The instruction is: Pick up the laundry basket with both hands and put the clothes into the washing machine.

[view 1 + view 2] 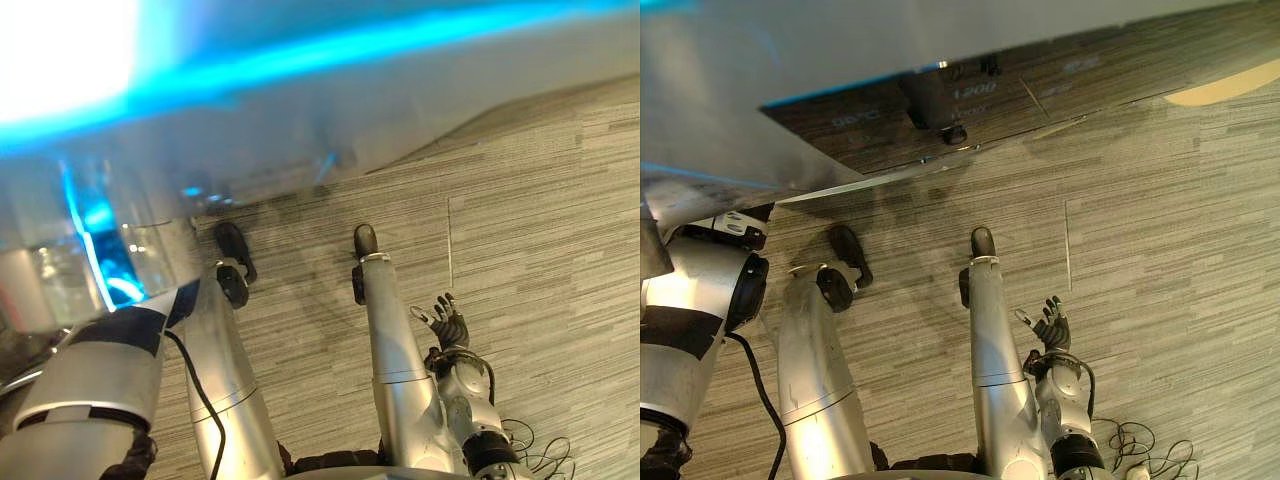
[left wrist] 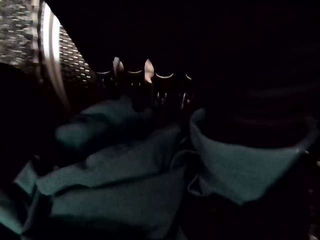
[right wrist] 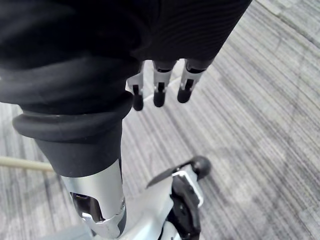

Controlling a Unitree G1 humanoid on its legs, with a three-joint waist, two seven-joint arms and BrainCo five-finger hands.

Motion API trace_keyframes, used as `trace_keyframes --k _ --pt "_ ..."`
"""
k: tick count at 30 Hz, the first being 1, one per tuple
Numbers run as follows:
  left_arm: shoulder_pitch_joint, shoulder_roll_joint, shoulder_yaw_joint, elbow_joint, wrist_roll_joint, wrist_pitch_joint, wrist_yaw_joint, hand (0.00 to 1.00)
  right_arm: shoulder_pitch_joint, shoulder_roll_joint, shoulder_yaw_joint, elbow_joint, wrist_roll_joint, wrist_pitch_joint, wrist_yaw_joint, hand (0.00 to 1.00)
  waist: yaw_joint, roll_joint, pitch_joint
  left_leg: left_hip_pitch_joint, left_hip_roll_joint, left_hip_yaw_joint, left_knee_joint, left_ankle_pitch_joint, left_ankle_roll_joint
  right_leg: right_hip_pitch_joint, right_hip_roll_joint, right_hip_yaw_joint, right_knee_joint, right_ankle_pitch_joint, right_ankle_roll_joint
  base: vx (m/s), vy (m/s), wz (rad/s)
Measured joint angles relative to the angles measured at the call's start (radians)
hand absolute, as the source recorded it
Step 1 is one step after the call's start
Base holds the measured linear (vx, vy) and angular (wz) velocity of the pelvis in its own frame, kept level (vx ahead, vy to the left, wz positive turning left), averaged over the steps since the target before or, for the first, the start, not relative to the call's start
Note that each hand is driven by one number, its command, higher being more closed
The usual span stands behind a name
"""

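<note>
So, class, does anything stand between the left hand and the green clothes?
Nothing visible does: the left hand is right beside the green clothes; contact is unclear. The right hand hangs open over the carpet.

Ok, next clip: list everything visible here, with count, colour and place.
cloth: one heap, dark green, in a dark space
grey panel: one, silver-grey, ahead; probably the washing machine
dark strip: one, set in that panel
carpet: grey, striped, underfoot
tan patch: one, on the floor far right
woven band: one, silver-grey, beside the cloth; unidentified
left robot hand: one, dark, just over the cloth
right robot hand: one, silver, dark-tipped, open, empty, over carpet
</note>
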Motion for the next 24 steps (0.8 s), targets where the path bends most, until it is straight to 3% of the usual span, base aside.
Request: trace_keyframes --k 3,8,9,12,15,19,21,24 --pt "0.054 -0.016 0.115 0.05 -0.031 0.001 -0.003 0.0 0.0 0.001 0.001 0.0 0.0 0.0 -0.001 0.0 -0.006 0.003 0.002 -0.006 -0.017 -0.022 -0.003 0.007 -0.005 0.001 -0.003 -0.022 0.01 -0.005 0.001 0.06 -0.019 0.14" --pt "0.27 -0.129 0.242 0.099 -0.067 0.016 -0.026 0.0 -0.004 -0.002 0.001 0.011 -0.001 0.002 -0.008 0.0 0.003 0.007 0.007 0.032 -0.03 -0.024 -0.018 0.021 -0.009 0.033 -0.022 -0.039 0.028 -0.028 -0.003 0.09 -0.029 0.19" --pt "0.327 -0.164 0.24 0.062 -0.061 -0.016 -0.034 0.0 -0.012 -0.003 0.0 0.025 -0.003 0.002 -0.018 0.0 0.008 0.007 0.008 0.061 -0.031 -0.023 -0.03 0.021 -0.009 0.061 -0.026 -0.043 0.019 -0.03 -0.006 0.1 -0.032 0.16" --pt "0.454 -0.278 0.289 0.055 -0.052 -0.032 -0.046 0.0 -0.042 -0.001 -0.003 0.055 -0.009 0.007 -0.021 0.0 0.01 0.008 0.008 0.191 -0.034 -0.014 -0.088 0.021 -0.009 0.182 -0.038 -0.048 -0.029 -0.035 -0.016 0.1 -0.049 0.16" --pt "0.559 -0.351 0.348 0.057 -0.04 -0.016 -0.066 0.0 -0.063 0.002 -0.015 0.083 -0.012 0.02 -0.021 0.0 0.016 0.014 0.005 0.302 -0.042 0.007 -0.16 0.028 -0.019 0.279 -0.054 -0.047 -0.085 -0.031 -0.023 0.07 -0.049 0.13" --pt "0.863 -0.448 0.368 0.068 -0.01 0.008 -0.088 0.0 -0.072 0.022 -0.032 0.16 -0.046 0.045 -0.019 0.0 0.042 0.018 0.003 0.535 -0.079 0.031 -0.322 0.06 -0.041 0.479 -0.089 -0.056 -0.191 -0.022 -0.045 0.14 -0.052 0.26" --pt "0.975 -0.484 0.365 0.062 0.006 -0.012 -0.098 0.0 -0.057 0.021 -0.064 0.198 -0.053 0.047 -0.017 0.0 0.05 0.055 -0.024 0.628 -0.095 0.025 -0.39 0.079 -0.047 0.587 -0.108 -0.089 -0.254 -0.021 -0.05 0.16 -0.027 0.47" --pt "1.097 -0.537 0.364 0.093 0.017 -0.027 -0.12 0.0 -0.008 0.018 -0.103 0.271 -0.084 0.065 0.001 0.0 0.084 0.115 -0.118 0.781 -0.134 0.017 -0.501 0.102 -0.043 0.754 -0.146 -0.129 -0.349 -0.025 -0.055 0.19 -0.011 0.5"
